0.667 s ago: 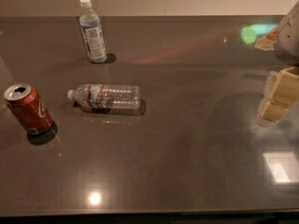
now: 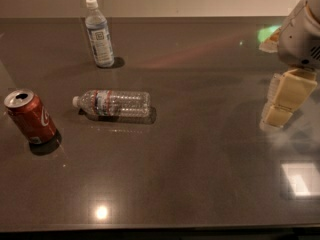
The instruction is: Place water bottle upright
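The water bottle (image 2: 114,104) is clear ribbed plastic with a white cap and a narrow red-and-blue band near its shoulder. It lies on its side on the dark table (image 2: 200,159), left of centre, with the cap pointing left. My gripper (image 2: 281,104) hangs at the far right edge of the view, well above the table. It is far to the right of the bottle and holds nothing that I can see.
A second bottle (image 2: 98,34) with a large pale label stands upright at the back left. An open red soda can (image 2: 30,116) stands upright at the left edge. Bright light reflections lie on the table at the front and right.
My gripper and arm have shifted slightly to the left. The bottles and the can have not moved.
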You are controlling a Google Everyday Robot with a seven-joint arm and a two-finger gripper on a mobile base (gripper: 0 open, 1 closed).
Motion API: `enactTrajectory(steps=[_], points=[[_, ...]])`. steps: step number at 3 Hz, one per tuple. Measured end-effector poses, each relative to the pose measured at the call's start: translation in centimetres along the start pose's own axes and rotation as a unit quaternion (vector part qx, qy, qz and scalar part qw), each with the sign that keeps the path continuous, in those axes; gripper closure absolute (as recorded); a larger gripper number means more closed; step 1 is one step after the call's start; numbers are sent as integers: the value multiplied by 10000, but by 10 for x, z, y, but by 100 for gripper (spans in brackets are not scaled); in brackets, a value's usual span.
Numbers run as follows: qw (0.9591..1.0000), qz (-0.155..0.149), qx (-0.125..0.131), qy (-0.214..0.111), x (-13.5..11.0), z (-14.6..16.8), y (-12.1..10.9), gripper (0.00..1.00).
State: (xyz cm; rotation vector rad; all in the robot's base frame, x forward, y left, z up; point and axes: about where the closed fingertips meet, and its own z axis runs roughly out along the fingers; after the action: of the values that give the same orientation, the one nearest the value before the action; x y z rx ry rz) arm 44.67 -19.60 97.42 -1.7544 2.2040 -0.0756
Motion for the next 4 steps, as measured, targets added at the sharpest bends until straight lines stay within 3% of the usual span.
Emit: enactTrajectory(steps=[2,4], points=[[9991,-340,-232,-83,-73,40,-9,0],[9990,-288,-338,-93,-136,81,-29,0]])
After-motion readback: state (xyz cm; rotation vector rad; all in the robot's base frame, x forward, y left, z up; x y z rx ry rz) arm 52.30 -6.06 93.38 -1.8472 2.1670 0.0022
